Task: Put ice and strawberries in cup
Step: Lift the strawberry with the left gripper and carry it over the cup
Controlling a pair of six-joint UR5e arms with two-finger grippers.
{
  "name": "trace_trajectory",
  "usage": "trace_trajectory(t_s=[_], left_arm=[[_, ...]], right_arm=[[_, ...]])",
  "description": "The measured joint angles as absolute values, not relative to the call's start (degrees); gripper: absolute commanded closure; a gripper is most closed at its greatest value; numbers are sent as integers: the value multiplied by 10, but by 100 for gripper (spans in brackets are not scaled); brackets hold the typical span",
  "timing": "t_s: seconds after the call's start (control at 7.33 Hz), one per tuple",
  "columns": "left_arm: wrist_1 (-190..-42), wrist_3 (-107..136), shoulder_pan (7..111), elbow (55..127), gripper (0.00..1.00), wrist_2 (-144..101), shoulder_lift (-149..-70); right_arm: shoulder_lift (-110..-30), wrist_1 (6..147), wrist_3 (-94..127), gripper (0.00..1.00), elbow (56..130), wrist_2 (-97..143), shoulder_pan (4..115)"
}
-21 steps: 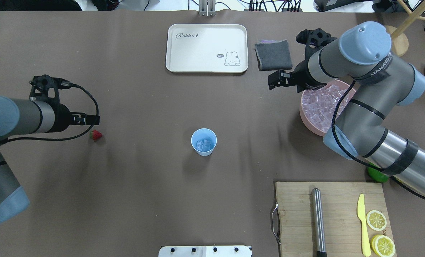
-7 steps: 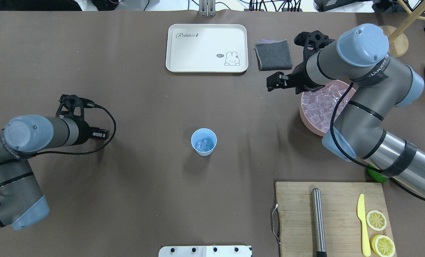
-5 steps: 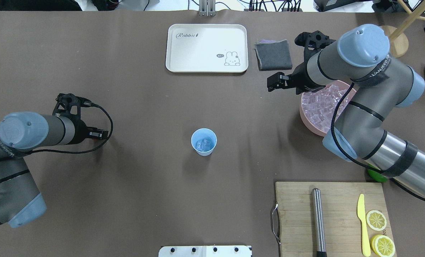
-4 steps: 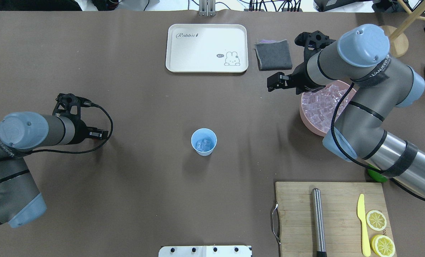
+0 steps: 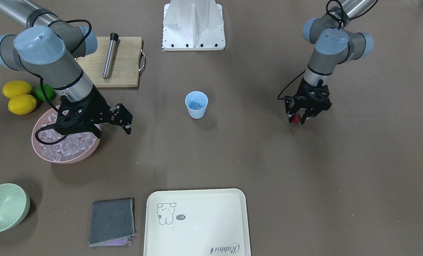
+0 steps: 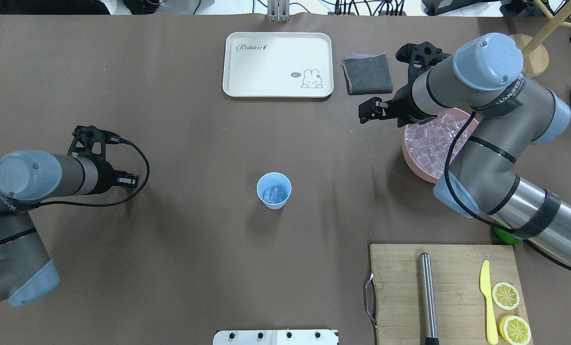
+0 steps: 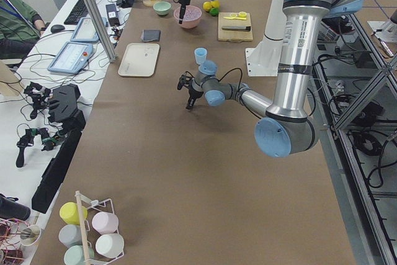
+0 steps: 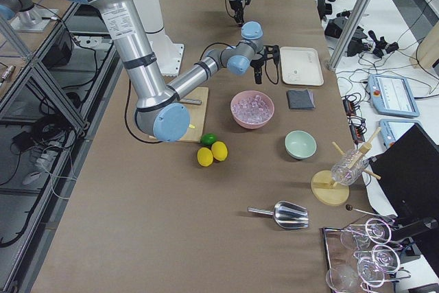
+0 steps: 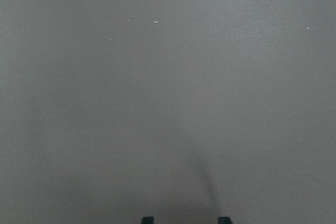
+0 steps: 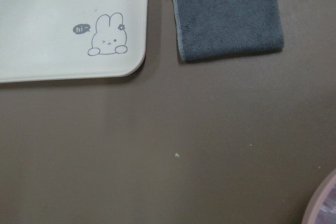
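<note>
Now the strawberry point(image 5: 296, 119) sits between the left tool's closing fingers.

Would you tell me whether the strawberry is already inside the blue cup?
No, the strawberry sits within the left gripper, well apart from the cup, which holds only ice.
</note>
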State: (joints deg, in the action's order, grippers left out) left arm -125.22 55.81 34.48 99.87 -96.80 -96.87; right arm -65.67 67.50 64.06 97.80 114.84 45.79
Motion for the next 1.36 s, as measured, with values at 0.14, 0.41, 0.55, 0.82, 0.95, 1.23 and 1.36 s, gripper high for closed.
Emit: trace_trajectory(t_s=[0.14,0.41,0.55,0.82,0.95,1.23,1.36], left_arm=[[-1251,558,349,1010,100,-976,-961],[-1247,543,386,1028,100,-1024,-958],[-1245,537,404,1037,100,-1043,-962],[-1224,543,417,1052,100,-1057,-992],[-1197,561,419,1059,100,-1058,-1022],[-1130,624,413,1073,100,-1057,-1092],[-1107,666,398,1077,100,-1053,-1123]], right_arm=[[-657,675,640,0,978,1149,458],[-656,675,640,0,978,1151,458],[-655,675,640,0,978,1152,458],[-655,676,640,0,978,1152,458],[-655,676,639,0,978,1152,458],[-657,676,640,0,979,1149,458],[-658,676,640,0,979,1148,458]])
